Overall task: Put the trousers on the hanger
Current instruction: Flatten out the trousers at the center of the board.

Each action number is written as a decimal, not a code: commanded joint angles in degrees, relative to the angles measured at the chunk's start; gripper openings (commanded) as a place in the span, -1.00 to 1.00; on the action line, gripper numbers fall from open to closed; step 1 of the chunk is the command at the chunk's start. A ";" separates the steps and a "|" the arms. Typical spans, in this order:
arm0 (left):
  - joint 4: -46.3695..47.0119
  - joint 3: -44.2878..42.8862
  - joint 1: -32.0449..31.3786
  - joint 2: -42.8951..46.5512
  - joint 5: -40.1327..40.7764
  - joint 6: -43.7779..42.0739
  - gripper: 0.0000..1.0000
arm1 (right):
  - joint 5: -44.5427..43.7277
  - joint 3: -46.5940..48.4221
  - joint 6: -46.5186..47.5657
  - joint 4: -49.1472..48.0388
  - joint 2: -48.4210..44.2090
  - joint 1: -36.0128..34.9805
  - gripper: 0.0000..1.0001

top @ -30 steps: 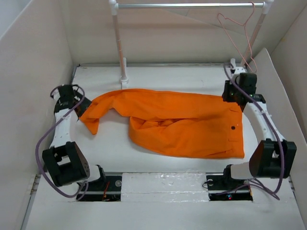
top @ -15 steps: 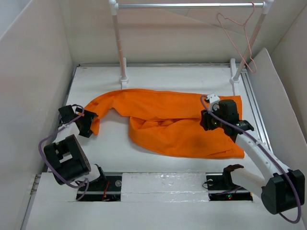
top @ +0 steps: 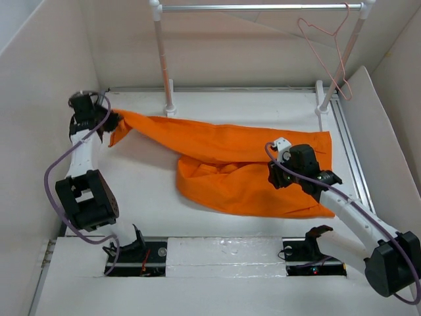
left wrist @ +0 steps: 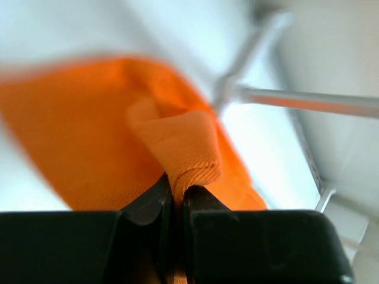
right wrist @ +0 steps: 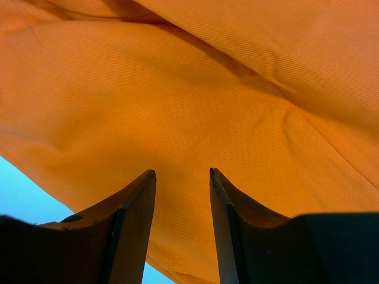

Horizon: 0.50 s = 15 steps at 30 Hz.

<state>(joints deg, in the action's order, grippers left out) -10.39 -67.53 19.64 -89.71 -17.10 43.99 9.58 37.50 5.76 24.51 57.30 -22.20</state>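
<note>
Orange trousers (top: 237, 168) lie spread across the white table, one leg stretched out to the far left. My left gripper (top: 113, 123) is shut on the end of that leg; the left wrist view shows a fold of orange cloth (left wrist: 189, 154) pinched between the jaws of the left gripper (left wrist: 176, 192). My right gripper (top: 275, 176) hovers over the waist end of the trousers (right wrist: 195, 89), and in its wrist view the right gripper (right wrist: 182, 173) is open with nothing between the fingers. The pale pink wire hanger (top: 322, 49) hangs on the rail at the back right.
A silver rail (top: 256, 7) on two white posts (top: 162, 62) crosses the back. Beige walls enclose the table on three sides. A metal track (top: 345, 141) runs along the right side. One of the posts also shows in the left wrist view.
The left gripper closed on the trouser leg end and pulled it up and back to the far left, stretching the leg. The right gripper came from the back right down over the waist end.
</note>
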 commanded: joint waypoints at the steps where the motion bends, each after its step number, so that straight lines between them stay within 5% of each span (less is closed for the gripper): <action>1: -3.05 -12.00 -3.45 5.33 1.63 -10.83 -1.00 | -1.67 2.41 -0.74 -1.31 -1.57 0.05 -0.06; 4: -6.57 -11.68 -5.66 8.57 11.68 -17.33 -0.99 | -2.28 1.70 -1.62 -2.02 -1.75 1.10 -0.06; 5: -6.31 -8.70 -5.66 10.07 14.35 -17.53 -0.58 | -2.55 1.62 -1.63 -1.14 -1.66 1.71 -0.06; 7: -5.87 1.84 -2.96 14.47 22.78 -14.48 -0.15 | -3.25 1.35 -1.19 -0.87 -1.75 3.03 -0.06; 8: -5.69 5.35 -1.29 15.09 22.99 -13.32 0.19 | -3.43 1.35 -0.93 -0.26 -1.75 3.73 -0.06; 13: -6.47 15.67 9.52 11.24 20.10 -8.31 0.75 | -2.20 4.42 2.75 2.46 -1.14 9.87 -0.03; 15: -5.79 16.28 12.17 10.35 13.60 -8.39 0.78 | -1.15 5.48 4.08 4.57 -0.61 11.64 0.01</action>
<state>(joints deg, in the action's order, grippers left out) -14.41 -52.66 29.36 -78.96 0.05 34.11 7.70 39.05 7.14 27.27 56.71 -12.62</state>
